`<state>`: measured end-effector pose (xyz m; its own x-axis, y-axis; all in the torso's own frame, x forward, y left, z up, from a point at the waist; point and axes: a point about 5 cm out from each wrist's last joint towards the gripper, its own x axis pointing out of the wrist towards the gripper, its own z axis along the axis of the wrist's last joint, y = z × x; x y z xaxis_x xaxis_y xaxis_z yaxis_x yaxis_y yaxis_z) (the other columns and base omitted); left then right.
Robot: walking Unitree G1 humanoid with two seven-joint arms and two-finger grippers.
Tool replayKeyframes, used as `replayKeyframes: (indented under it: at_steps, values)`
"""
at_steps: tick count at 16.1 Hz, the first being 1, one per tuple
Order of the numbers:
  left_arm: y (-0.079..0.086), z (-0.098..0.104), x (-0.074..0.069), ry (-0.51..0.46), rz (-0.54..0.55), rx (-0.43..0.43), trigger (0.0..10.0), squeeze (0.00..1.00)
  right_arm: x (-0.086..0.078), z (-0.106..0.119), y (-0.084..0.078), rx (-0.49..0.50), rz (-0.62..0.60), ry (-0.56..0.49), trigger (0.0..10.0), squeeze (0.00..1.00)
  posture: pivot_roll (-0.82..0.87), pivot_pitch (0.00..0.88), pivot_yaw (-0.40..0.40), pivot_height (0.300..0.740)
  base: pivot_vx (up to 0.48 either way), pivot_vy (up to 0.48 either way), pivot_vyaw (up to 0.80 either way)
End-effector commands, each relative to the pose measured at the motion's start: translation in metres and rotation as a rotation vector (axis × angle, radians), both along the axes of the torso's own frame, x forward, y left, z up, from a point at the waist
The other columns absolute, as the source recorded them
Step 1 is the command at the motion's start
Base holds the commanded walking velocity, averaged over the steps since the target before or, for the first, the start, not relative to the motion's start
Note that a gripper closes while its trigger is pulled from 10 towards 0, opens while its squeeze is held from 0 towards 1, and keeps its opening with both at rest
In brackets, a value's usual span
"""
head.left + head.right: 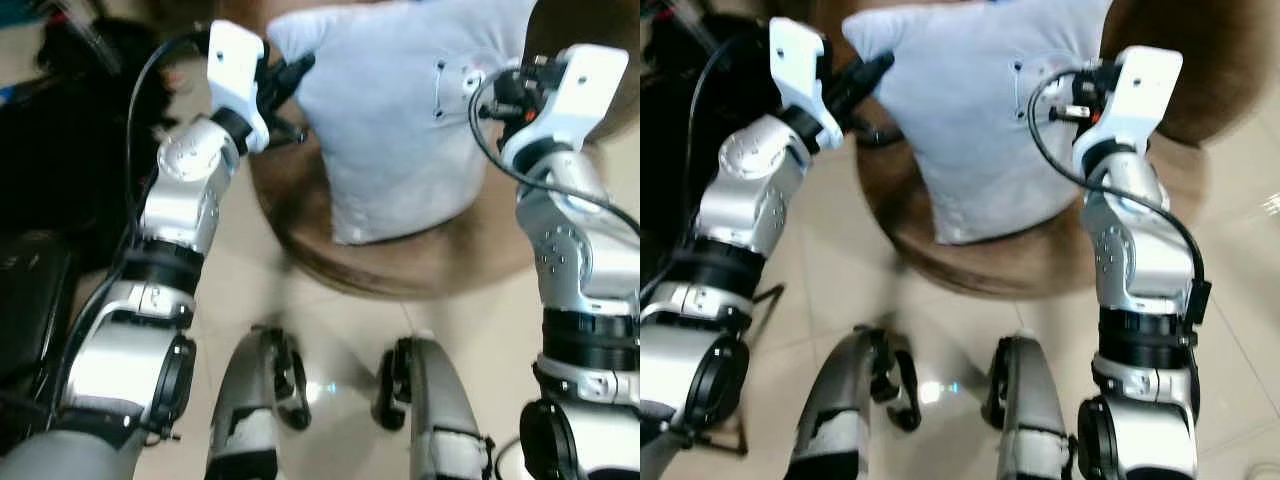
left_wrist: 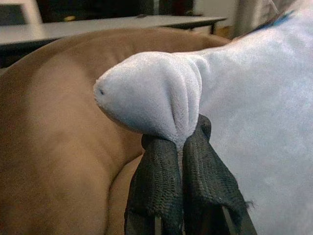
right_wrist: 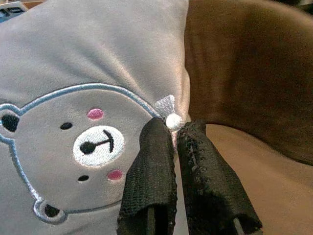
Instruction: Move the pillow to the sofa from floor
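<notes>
Our left hand (image 2: 178, 147) and right hand (image 3: 173, 129) were pinched tight on the pillow (image 1: 400, 120), already above the sofa (image 1: 1040, 255); only releasing remained.

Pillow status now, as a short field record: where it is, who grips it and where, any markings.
pillow: light grey, standing on the brown sofa seat
left gripper: shut on the pillow's corner
right gripper: shut on the pillow's edge by a small white tag
markings: embroidered bear face on the front
floor: pale tiles below the seat; pillow is off it
task state: pillow on the sofa, both grippers not yet released
</notes>
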<state>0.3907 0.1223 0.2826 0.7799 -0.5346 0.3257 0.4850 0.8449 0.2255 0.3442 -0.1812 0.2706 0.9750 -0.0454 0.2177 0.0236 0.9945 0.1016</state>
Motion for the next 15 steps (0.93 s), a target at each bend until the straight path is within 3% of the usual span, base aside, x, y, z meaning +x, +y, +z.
replayKeyframes:
  at_steps: [1,6,15]
  values:
    - [0.007,0.002,0.002,0.002,0.036,-0.006,10.0,0.0,-0.005,-0.005,-0.018,0.007,-0.104,0.007,10.0,0.0,-0.04,0.299,0.051,0.639,0.0,0.0,-0.8]
    - [0.005,0.001,0.002,-0.014,0.011,-0.002,10.0,0.0,-0.004,-0.011,-0.013,0.013,-0.094,0.023,10.0,0.0,-0.04,0.306,0.052,0.639,0.0,0.0,-0.8]
    - [0.009,0.0,0.001,-0.01,0.0,0.001,10.0,0.0,-0.005,-0.014,-0.004,-0.001,-0.038,0.034,10.0,0.0,-0.03,0.302,0.047,0.639,0.334,0.0,0.0]
